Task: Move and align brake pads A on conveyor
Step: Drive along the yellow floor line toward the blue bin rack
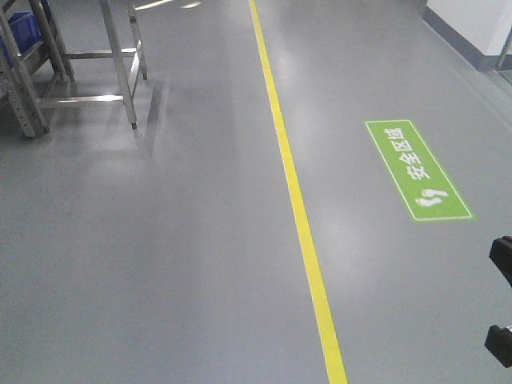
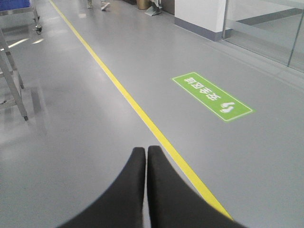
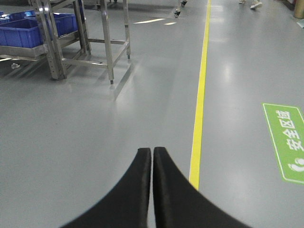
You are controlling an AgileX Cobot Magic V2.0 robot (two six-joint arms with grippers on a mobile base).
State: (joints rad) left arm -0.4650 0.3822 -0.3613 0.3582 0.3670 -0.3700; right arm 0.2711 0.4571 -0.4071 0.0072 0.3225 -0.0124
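a smooth, glossy grey factory floor [image 1: 160,240] fills all three views, with soft patches of overhead light reflected in it. a straight yellow painted line [image 1: 298,200] runs along it from near to far. to the right of the line lies a green rectangular floor sign [image 1: 418,170] with white chinese characters and white footprints. at the far left stands a bare stainless steel leg frame [image 1: 120,64], its feet on the floor. beside it is a metal rack carrying blue plastic bins [image 3: 23,31]. at the far right a white wall with a grey skirting [image 2: 199,12] meets the floor, and next to it is a glass partition [image 2: 266,28]. the feet of a person [image 3: 250,4] show at the far end of the aisle.

the left gripper [image 2: 146,151] hangs above the floor just left of the yellow line. its two black curved fingers [image 2: 128,190] are pressed together at the tips, clenched on nothing. the right gripper [image 3: 152,151] is likewise clenched tip to tip and empty, also just left of the line. two black blocks [image 1: 501,258] poke in at the near right edge of the front-facing view; i cannot tell what they belong to.

the brake pads a and the conveyor lie outside every view.
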